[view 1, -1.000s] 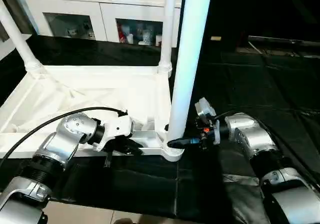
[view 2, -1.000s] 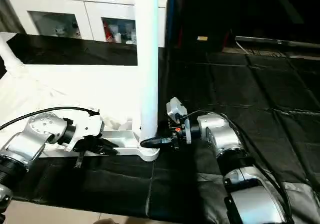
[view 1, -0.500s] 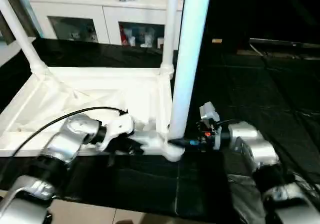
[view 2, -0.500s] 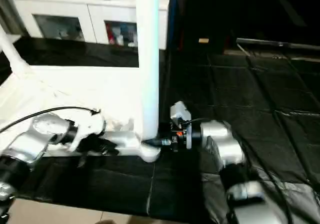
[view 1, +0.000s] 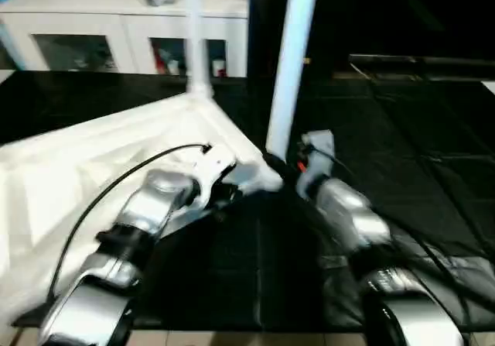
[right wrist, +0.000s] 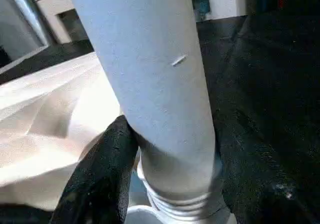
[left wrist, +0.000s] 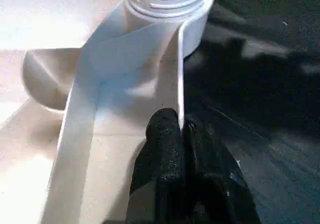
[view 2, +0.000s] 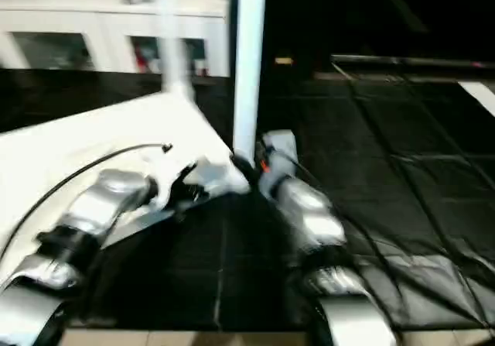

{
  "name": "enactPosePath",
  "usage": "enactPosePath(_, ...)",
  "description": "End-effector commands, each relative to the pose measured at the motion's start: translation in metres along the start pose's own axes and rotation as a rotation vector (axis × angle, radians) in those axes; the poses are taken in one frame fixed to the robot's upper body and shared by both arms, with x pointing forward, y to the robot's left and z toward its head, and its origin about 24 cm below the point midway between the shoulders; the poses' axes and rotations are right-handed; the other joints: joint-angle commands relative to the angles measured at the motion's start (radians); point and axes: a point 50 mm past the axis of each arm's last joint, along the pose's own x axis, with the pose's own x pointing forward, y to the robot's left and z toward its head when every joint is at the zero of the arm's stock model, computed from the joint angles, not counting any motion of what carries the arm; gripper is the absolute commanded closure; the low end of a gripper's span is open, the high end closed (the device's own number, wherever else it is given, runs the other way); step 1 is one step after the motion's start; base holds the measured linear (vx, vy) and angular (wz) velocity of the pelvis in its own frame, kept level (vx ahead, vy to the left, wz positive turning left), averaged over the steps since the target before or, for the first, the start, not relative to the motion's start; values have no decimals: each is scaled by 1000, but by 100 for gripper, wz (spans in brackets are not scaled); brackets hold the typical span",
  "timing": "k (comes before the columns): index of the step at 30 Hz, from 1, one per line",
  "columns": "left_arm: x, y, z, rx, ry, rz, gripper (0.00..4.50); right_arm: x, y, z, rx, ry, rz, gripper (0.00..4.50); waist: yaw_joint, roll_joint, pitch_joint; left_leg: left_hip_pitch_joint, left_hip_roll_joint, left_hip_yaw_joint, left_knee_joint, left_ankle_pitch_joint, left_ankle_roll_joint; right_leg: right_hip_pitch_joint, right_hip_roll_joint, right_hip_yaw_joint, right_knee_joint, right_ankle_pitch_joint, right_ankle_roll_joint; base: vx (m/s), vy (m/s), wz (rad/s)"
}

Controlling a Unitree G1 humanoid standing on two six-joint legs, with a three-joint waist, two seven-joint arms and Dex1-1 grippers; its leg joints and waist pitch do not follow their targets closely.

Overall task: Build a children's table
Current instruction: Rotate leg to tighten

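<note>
Left tool (left wrist: 181, 129) pinches the table top (view 1: 93, 160) rim, right tool (right wrist: 165, 149) apparently clasps the corner leg (right wrist: 150, 68); an unseated thread could let it topple.

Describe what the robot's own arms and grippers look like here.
Both arms are shiny silver, built of rounded segments with black ribbed joints. The left arm carries a thin black cable looping to a white wrist housing; the right arm has red marks at its wrist. The left gripper has textured black fingers, as does the right gripper.
</note>
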Motion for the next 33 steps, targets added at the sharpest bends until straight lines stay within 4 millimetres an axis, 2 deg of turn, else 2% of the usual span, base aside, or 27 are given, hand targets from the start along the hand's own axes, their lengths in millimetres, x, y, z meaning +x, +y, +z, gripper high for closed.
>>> enactPosePath(1, -4, 0, 26, 73, -78, 8, 450, 3, 23, -36, 96, 130, 76, 239, 11, 8, -72, -6, 47, -22, -64, -52, 60, 59, -104, 67, -60, -44, -213, 58, -13, 2)
enactPosePath(3, -5, 0, 23, 72, -63, 13, 450, 2, 24, -37, 95, 131, 80, 169, 13, 8, -74, -7, 46, -21, -62, -40, 68, 61, -107, 68, -56, -9, -222, 0, 0, 0)
enactPosePath(4, -6, 1, 20, 68, -53, 19, 450, 1, 23, -39, 99, 130, 75, 169, 14, 7, -73, -6, 47, -21, -62, -38, 74, 61, -106, 68, -54, 7, -228, 0, 0, 0)
enactPosePath(5, -6, 2, 19, 68, -51, 20, 450, 1, 23, -39, 99, 129, 74, 163, 13, 9, -70, -6, 48, -20, -64, -60, 76, 58, -106, 68, -59, -16, -229, 0, 0, 0)
enactPosePath(6, -7, 2, 18, 68, -49, 21, 450, 0, 22, -39, 99, 128, 72, 163, 13, 8, -68, -5, 48, -20, -66, -76, 73, 57, -106, 67, -63, -41, -224, 0, 0, 0)
enactPosePath(9, -9, 5, 14, 80, -39, 22, 450, -4, 15, -39, 44, 119, 73, 123, 11, 11, -63, 0, 49, -20, -70, -135, 42, 57, -106, 68, -76, -161, -202, 0, 0, 0)
enactPosePath(12, -12, 8, 10, 93, -34, 12, 450, -11, 5, -35, -2, 90, 86, 104, 12, 10, -63, 0, 49, -20, -70, -143, 38, 56, -106, 69, -78, -177, -193, 0, 0, 0)
enactPosePath(15, -17, 9, 4, 114, -24, -20, 450, -21, -6, -27, -17, 36, 127, 77, 15, 14, -65, -1, 50, -21, -70, -126, 49, 57, -105, 69, -73, -135, -198, 0, 0, 0)
enactPosePath(18, -21, 10, -2, 126, -9, -49, 450, -30, -14, -20, -48, 13, 174, 49, 20, 12, -69, -4, 50, -20, -65, -101, 60, 59, -105, 70, -67, -82, -214, 0, 0, 0)
enactPosePath(20, -26, 10, -7, 150, 6, -89, 450, -39, -23, -16, -72, 35, 223, 33, 23, 12, -70, -3, 50, -19, -63, -74, 80, 58, -100, 68, -61, -29, -224, 0, 0, 0)
enactPosePath(22, -29, 10, -10, 171, 15, -117, 450, -45, -28, -12, -117, 44, 267, 11, 25, 12, -68, -3, 52, -19, -64, -82, 79, 57, -102, 67, -61, -40, -227, 0, 0, 0)
enactPosePath(23, -31, 11, -13, 178, 22, -130, 450, -49, -31, -10, -160, 49, 296, 11, 27, 8, -66, -5, 49, -16, -63, -97, 78, 57, -102, 67, -66, -70, -220, 0, 0, 0)
enactPosePath(25, -34, 11, -15, 193, 28, -155, 450, -53, -34, -7, -204, 60, 337, 4, 30, 11, -65, -3, 51, -16, -63, -115, 73, 55, -104, 67, -71, -119, -208, 0, 0, 0)
enactPosePath(26, -38, 10, -18, 214, 37, -199, 450, -58, -36, -2, -231, 68, 397, 4, 33, 9, -65, -3, 51, -16, -63, -120, 74, 57, -103, 66, -72, -137, -203, 0, 0, 0)
enactPosePath(33, -53, 7, -28, 347, 87, -385, 450, -68, -31, 13, -345, 156, 644, 4, 50, 7, -65, -4, 54, -16, -63, -110, 81, 52, -102, 65, -71, -167, -190, 0, 0, 0)
